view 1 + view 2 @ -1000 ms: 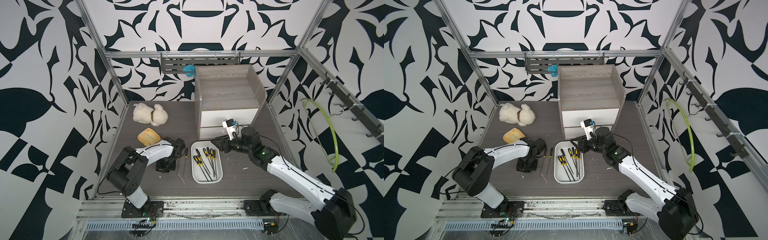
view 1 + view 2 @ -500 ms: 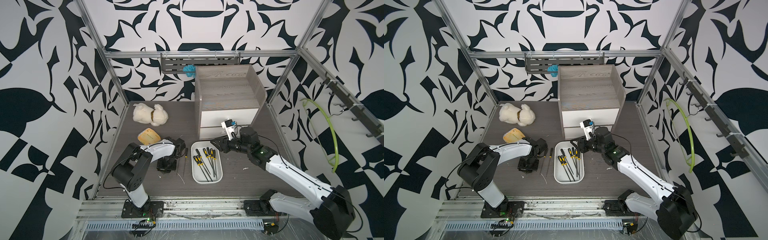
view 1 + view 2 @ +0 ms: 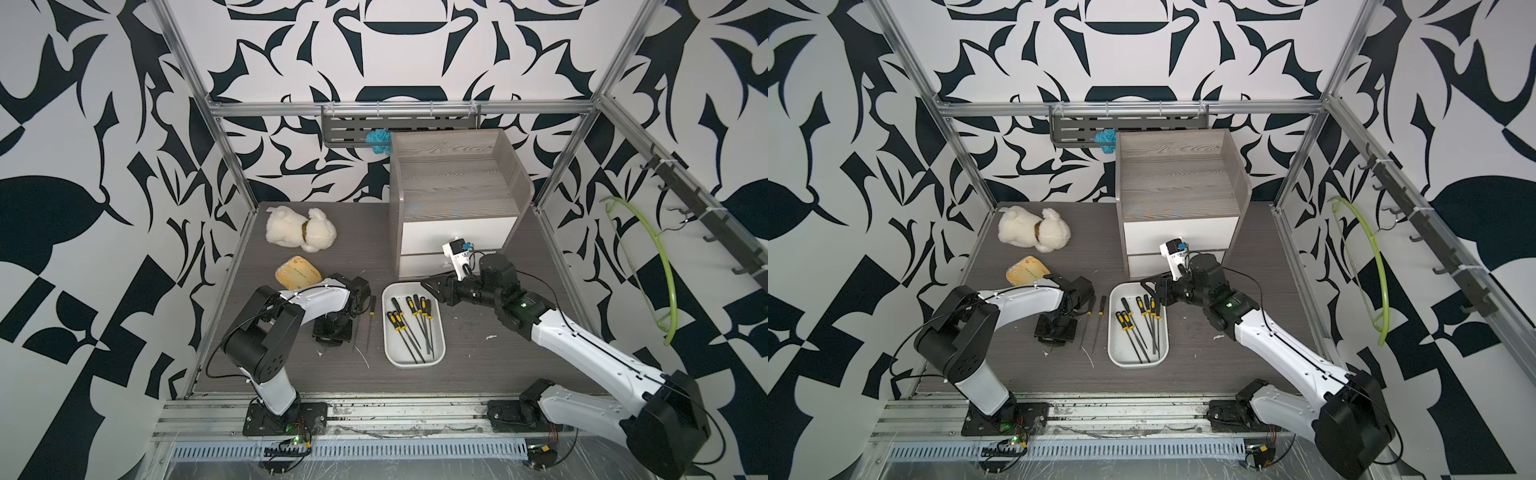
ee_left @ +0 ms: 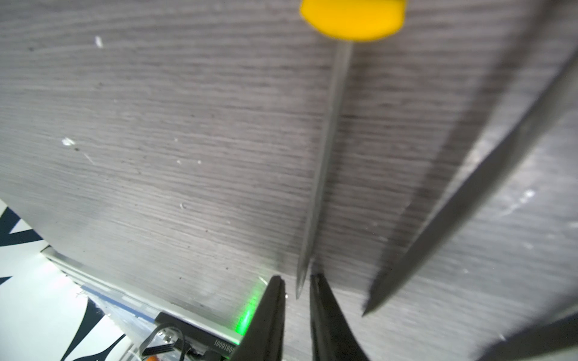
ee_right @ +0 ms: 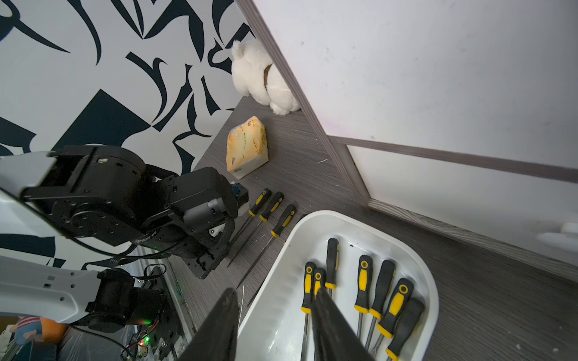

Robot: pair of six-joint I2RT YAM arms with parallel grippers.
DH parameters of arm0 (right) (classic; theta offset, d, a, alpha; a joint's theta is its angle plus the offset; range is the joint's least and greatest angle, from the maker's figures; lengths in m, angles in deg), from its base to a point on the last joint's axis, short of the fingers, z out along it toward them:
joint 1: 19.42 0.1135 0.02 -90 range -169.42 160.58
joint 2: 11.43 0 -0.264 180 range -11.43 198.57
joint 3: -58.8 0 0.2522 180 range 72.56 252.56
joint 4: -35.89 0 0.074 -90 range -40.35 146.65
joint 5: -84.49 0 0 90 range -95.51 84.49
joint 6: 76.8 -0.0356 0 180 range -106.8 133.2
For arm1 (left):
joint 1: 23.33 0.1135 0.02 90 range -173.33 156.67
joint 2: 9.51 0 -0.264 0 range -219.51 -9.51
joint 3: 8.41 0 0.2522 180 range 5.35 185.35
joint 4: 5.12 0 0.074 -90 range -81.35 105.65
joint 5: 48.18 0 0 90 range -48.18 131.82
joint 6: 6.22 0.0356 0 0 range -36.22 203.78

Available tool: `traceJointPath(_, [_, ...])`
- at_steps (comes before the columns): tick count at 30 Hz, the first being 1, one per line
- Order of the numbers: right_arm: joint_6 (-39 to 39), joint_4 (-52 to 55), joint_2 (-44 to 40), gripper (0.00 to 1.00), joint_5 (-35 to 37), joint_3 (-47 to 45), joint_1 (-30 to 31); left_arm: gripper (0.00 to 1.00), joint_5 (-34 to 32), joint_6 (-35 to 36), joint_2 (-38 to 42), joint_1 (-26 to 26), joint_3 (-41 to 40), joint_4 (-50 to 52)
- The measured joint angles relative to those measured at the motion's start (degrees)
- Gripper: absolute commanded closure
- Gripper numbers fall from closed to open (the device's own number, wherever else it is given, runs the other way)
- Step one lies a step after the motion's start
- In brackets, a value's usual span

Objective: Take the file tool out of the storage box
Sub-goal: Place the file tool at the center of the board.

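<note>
The storage box (image 3: 394, 350) is a shallow white tray on the dark table, also seen in the other top view as the storage box (image 3: 1120, 354), and it holds several black-and-yellow file tools (image 3: 411, 324). Four more files (image 5: 272, 206) lie on the table beside it. My left gripper (image 3: 332, 336) points down at the table left of the box. In the left wrist view the left gripper (image 4: 296, 278) stands slightly open, a lying file's thin tip (image 4: 325, 156) loose between its fingers. My right gripper (image 5: 272, 292) is open and empty over the box's far end, one finger outside the rim.
A grey wood-grain cabinet (image 3: 457, 199) with white drawers stands just behind the box. Further left lie a white plush toy (image 3: 299, 228) and a yellow packet (image 3: 297, 274). A green hoop (image 3: 652, 266) hangs on the right wall.
The left arm's elbow has swung up and rightward while its gripper stays over the same spot, jaws easing apart. The right arm has hardly moved.
</note>
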Motion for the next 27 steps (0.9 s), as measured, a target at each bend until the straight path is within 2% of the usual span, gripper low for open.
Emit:
traceJointPath(4, [-0.2,0.3,2.6,0.60,-0.4,0.3,0.1,0.66,0.5,-1.0,3.1,0.0,0.0,-0.2])
traceJointPath(8, [0.2,3.9,7.6,0.64,0.0,2.4,1.2,0.61,-0.7,-2.7,9.0,-0.1,1.8,2.0])
traceJointPath(11, [1.3,7.2,12.2,0.67,2.1,5.4,3.4,0.48,-2.0,-3.4,14.5,-0.1,4.6,2.9])
traceJointPath(12, [1.8,8.2,14.0,0.67,2.9,6.7,4.4,0.41,-1.4,-2.6,16.9,-0.1,5.3,1.8])
traceJointPath(13, [2.4,9.2,15.8,0.67,4.0,8.0,5.6,0.36,0.2,-1.8,19.1,-0.1,5.3,-0.5])
traceJointPath(16, [3.8,11.2,20.5,0.67,6.8,11.1,8.9,0.28,8.4,0.3,26.0,0.7,3.6,-10.1])
traceJointPath(21, [5.1,13.4,27.1,0.63,9.4,14.3,11.5,0.17,18.3,1.4,30.0,1.1,0.7,-23.5])
traceJointPath(27, [6.1,15.7,34.6,0.63,13.4,18.1,11.6,0.16,24.0,0.2,33.6,1.3,-13.2,-40.3])
